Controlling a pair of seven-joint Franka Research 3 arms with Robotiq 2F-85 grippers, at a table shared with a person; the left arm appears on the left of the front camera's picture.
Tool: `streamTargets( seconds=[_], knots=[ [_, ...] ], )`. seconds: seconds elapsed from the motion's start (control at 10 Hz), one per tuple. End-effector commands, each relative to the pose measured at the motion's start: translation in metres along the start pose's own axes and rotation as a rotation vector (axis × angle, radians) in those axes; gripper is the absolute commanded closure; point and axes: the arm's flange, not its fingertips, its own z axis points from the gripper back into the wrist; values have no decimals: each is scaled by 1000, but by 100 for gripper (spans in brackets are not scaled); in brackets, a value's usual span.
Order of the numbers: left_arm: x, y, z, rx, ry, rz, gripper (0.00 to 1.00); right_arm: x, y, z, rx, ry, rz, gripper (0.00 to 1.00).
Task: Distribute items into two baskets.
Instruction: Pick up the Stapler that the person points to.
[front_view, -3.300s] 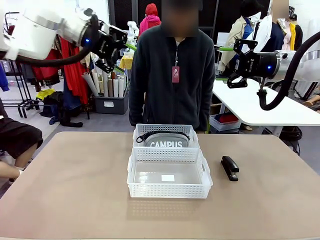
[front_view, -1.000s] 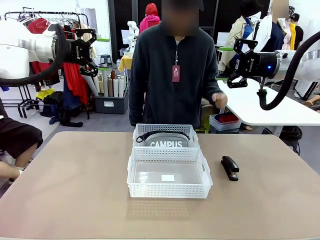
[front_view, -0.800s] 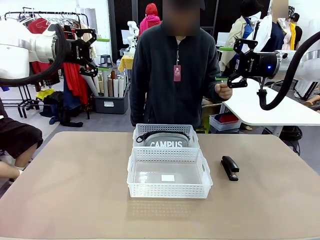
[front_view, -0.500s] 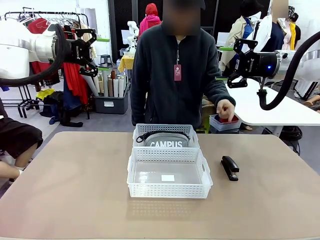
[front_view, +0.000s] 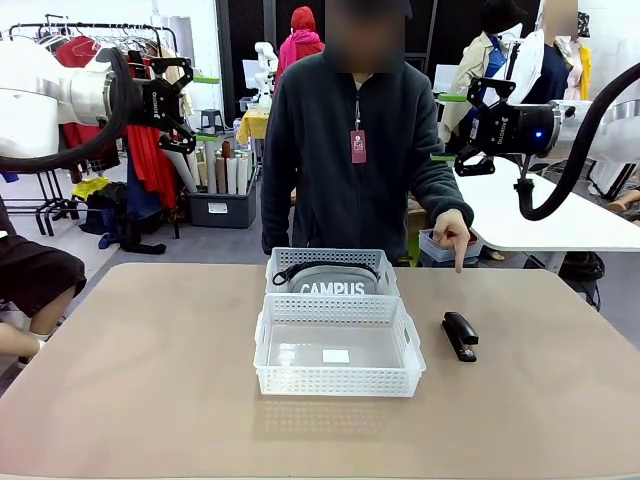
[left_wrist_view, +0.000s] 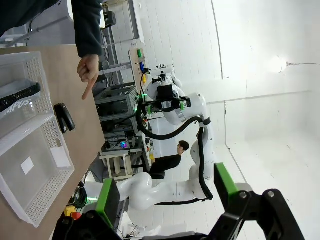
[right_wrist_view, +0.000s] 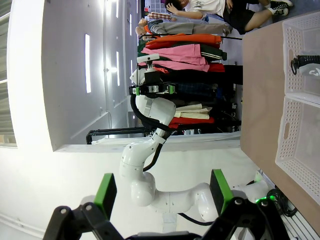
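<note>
The left gripper (front_view: 193, 112) is raised off the far left corner of the brown table (front_view: 140, 380), jaws spread wide, empty. At table centre, two translucent white lattice plastic baskets touch. The far basket (front_view: 331, 257) holds the grey fabric "CAMPUS" pouch (front_view: 333, 285), long axis left-right, lettering facing the near edge. The near basket (front_view: 338, 382) carries a white floor sticker (front_view: 336, 356). The small black stapler (front_view: 460, 336) lies just right of the near basket, long axis far-to-near. The person's hand (front_view: 452, 230) points down above it. The right gripper (front_view: 462, 135) is raised, jaws wide, empty.

Left gripper (left_wrist_view: 166, 194) is held high near the tabletop's far left corner, jaws wide apart, nothing between them. Right gripper (right_wrist_view: 162, 194) is high near the far right corner, jaws likewise apart. Person's hand (front_view: 452, 232) hangs at the far edge, index finger pointing down.
</note>
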Motion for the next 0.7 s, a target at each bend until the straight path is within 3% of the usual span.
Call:
streamTargets(
  seconds=[0.0,0.6],
  knots=[
    [-1,-3,1,-3,-2,-5,0,-1,2,0,-3,1,6,0],
    [-1,-3,1,-3,-2,-5,0,0,0,0,0,0,0,0]
  ],
)
